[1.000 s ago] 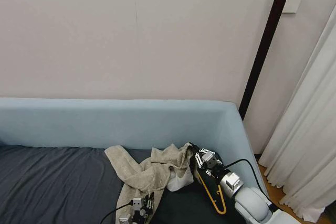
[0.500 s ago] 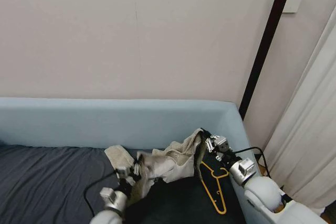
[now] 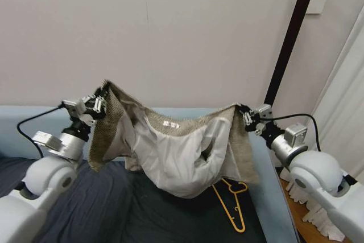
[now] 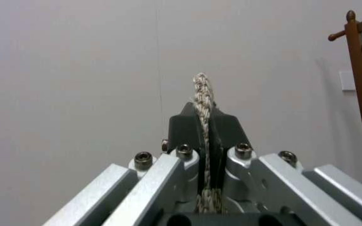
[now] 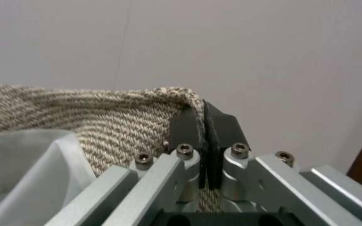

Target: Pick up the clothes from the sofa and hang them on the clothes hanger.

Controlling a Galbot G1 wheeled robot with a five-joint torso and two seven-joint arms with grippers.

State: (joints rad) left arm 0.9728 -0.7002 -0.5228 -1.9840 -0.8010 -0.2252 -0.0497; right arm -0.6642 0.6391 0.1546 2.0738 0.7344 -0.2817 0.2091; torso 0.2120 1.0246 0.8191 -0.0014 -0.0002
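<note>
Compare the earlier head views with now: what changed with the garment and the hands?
The left hand took hold of the garment. It and the right hand then rose and spread apart, lifting the garment off the sofa. It now hangs stretched between them, both shut on it. The hanger stayed on the seat.

No readable text; the white tag [image 3: 170, 123] on the garment [image 3: 182, 166] may carry print

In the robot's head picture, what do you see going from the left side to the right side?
Going across: left hand → beige knit garment → right hand → dark wooden pole → white curtain.
</note>
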